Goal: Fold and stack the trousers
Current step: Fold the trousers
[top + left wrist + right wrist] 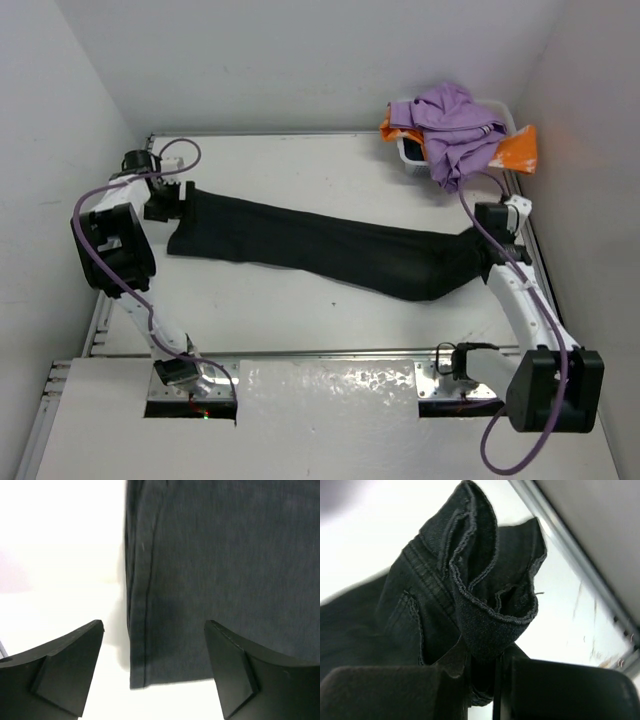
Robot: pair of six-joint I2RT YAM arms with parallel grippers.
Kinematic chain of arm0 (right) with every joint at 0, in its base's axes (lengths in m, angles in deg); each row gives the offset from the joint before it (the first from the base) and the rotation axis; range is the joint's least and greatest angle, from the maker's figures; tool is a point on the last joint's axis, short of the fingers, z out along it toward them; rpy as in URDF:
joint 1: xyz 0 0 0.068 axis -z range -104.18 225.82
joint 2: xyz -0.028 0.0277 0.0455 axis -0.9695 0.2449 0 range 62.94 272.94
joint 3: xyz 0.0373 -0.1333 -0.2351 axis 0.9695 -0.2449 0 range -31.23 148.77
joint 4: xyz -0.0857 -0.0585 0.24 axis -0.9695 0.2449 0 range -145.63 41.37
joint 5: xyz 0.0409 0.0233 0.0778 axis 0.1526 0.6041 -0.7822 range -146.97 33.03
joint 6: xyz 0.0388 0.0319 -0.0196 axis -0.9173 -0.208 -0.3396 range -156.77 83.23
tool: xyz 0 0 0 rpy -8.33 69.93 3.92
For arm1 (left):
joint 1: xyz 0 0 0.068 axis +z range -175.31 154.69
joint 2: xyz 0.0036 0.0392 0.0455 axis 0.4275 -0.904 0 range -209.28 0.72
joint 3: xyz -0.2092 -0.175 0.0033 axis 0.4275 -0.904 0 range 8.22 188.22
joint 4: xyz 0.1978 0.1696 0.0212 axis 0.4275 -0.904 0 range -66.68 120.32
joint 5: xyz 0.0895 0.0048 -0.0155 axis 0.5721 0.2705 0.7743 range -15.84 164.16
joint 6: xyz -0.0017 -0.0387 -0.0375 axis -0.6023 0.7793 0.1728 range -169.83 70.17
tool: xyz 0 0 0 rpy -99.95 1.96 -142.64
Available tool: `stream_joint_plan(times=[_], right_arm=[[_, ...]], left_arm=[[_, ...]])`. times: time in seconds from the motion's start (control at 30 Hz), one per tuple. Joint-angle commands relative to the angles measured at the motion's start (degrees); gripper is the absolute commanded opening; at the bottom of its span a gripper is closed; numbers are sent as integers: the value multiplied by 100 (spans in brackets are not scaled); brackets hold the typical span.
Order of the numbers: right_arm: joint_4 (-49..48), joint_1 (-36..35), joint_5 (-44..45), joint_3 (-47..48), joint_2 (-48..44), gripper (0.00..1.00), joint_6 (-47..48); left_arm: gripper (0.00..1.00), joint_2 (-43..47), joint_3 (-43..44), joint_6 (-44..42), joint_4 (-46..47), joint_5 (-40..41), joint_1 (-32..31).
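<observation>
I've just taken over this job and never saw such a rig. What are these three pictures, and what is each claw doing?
These are two white robot arms bolted at the near edge of a white table. The wide picture comes from a fixed camera above and behind them. The other two come from a camera on each wrist, looking past that arm's own black fingers. A long pair of black denim-like trousers lies stretched across the table. The right gripper is shut on its bunched waist end. The left gripper is open, fingers either side of the flat other end; whether they touch the fabric I cannot tell. In the far right corner a white basket carries a crumpled purple garment and an orange cloth.
</observation>
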Motion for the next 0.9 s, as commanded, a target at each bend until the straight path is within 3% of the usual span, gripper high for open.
stream_joint_plan(times=[0.0, 0.07, 0.2, 0.37, 0.47, 0.5, 0.53, 0.57, 0.63, 0.67, 0.7, 0.73, 0.8, 0.87], right_arm=[[-232, 477, -768, -490, -172, 0, -560], [-399, 671, -1021, -676, -225, 0, -622], [-628, 1373, -1523, -1246, -383, 0, -894], [-839, 1805, -1849, -1713, -471, 0, -1044], [-874, 2034, -1902, -1977, -393, 0, -1201], [-883, 2078, -1928, -2021, -340, 0, -1237], [-892, 2113, -1946, -2065, -322, 2, -1272], [-892, 2183, -1990, -2126, -313, 11, -1325], [-875, 2254, -1990, -2171, -296, 21, -1378], [-874, 2315, -2007, -2197, -287, 27, -1378], [-848, 2333, -1990, -2197, -296, 48, -1361], [-813, 2351, -1990, -2189, -287, 58, -1343], [-612, 2351, -1920, -2057, -261, 76, -1194], [-401, 2342, -1780, -1838, -243, 84, -1062]], left_arm=[[84, -431, 420, 265, 283, -109, -64], [89, -809, 649, 265, 213, -109, -143], [89, -1222, 676, 283, 169, 223, -240], [80, -1417, 474, 274, 142, 734, -240], [59, -1504, 456, 309, 133, 682, -231], [38, -1531, 482, 318, 98, 647, -231], [30, -1540, 491, 309, 81, 594, -222], [16, -1514, 509, 300, 28, 489, -214], [0, -1444, 509, 283, -16, 375, -109], [0, -1330, 509, 274, -51, 235, -56], [0, -1259, 526, 222, -138, 112, 75], [0, -1180, 544, 204, -139, -11, 155], [0, -864, 640, 108, -288, -214, 374], [0, -495, 772, 37, -403, -373, 550]])
